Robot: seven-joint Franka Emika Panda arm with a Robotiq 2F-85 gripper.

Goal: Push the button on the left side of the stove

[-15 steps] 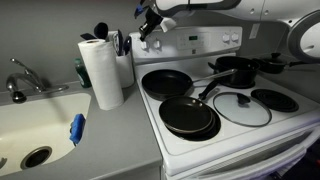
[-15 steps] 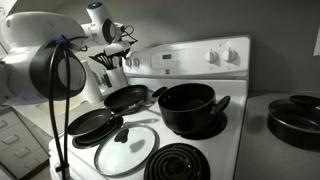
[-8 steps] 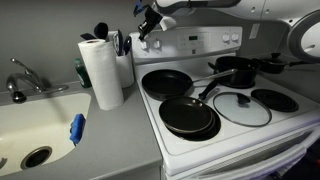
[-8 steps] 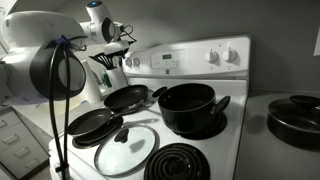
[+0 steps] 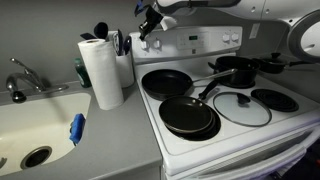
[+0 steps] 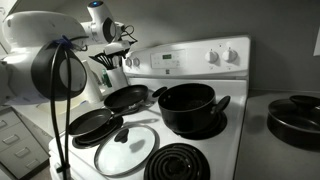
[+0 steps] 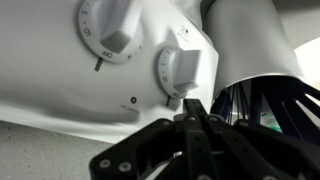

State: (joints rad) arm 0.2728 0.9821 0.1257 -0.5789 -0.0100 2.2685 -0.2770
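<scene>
Kitchen, white stove. My gripper, jaws shut, sits just beside the panel's left knob. I judge the button press unfinished.

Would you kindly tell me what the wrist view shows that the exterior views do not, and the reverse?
Only the wrist view: the shut jaws close up, their tips by a knob, and a small dark dot on the panel. Only the exterior views: the pans, lid, pot, paper towel and sink. Both: the back panel of the stove, and part of the arm.
</scene>
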